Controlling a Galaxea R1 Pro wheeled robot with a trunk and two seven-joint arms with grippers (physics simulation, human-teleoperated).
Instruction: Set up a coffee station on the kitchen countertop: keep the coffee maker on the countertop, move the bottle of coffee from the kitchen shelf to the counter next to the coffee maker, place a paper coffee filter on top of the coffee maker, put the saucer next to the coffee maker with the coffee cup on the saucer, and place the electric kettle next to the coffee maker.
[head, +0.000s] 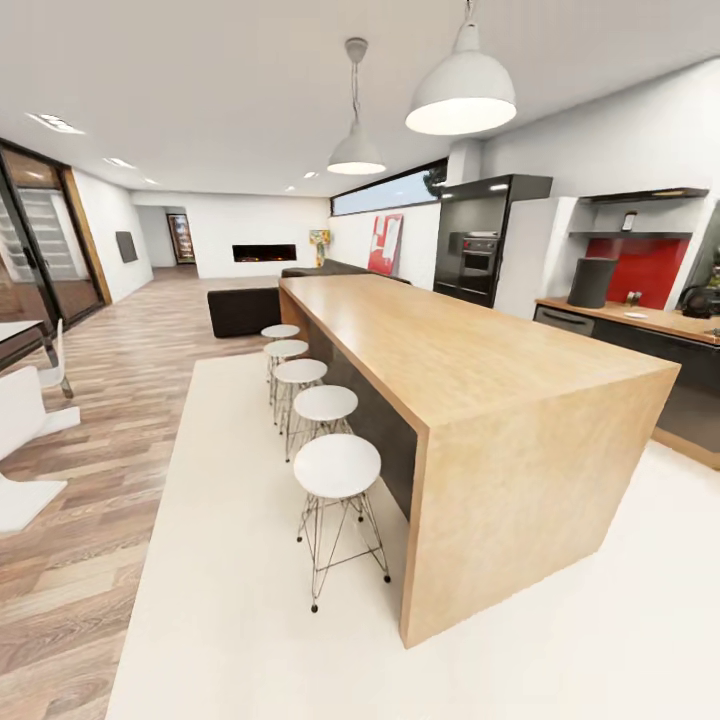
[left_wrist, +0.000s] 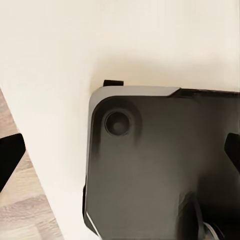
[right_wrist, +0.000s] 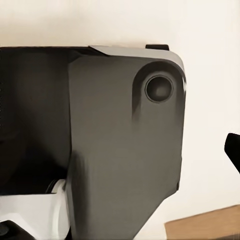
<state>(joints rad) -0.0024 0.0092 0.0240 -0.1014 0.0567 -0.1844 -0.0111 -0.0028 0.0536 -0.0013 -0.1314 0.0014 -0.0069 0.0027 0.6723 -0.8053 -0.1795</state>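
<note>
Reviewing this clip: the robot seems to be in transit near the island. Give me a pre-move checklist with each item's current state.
1. Kitchen countertop in sight: ok, at the head view's right, beyond the wooden island.
2. Path toward it: ok, bare pale floor runs right of the island.
3. Stools out of the way: ok, lined along the island's left side.
4. Wall shelf visible: ok; the coffee bottle on it: cannot tell, too small.
5. Dark cylinder on the counter is the coffee maker: cannot tell.
6. Grippers empty: cannot tell; both wrist views look down on the robot's dark base.
</note>
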